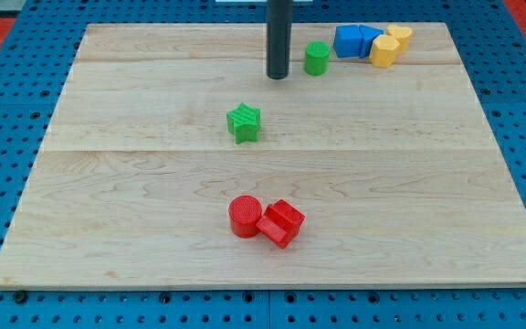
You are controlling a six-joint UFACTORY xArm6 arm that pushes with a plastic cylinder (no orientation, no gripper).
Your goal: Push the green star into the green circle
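Rod end, my tip (278,77): no jaws fitted, so nothing to stand apart or together; a plain dark rod resting near the view's top of the wooden board (153,238). Positioned just left of the green circle (316,58), close beside it but apparently not touching. Well apart from the green star (244,122), found below and slightly left of my tip, near the board's middle.

Step in hand, judged: approach not yet made; star and circle apart, star untouched. Tip on the wrong side for the push, between the two green blocks instead of behind the star.

Next move, judged: travel round to the star's lower-left flank without clipping it, then a push toward the view's upper right, along the line to the circle. Off-centre contact on the star's points likely to spin it aside.

Farther out: blue blocks (357,40) and yellow blocks (389,45) clustered at the view's upper right, beyond the circle; red cylinder (244,217) touching a red block (281,222) toward the view's bottom.
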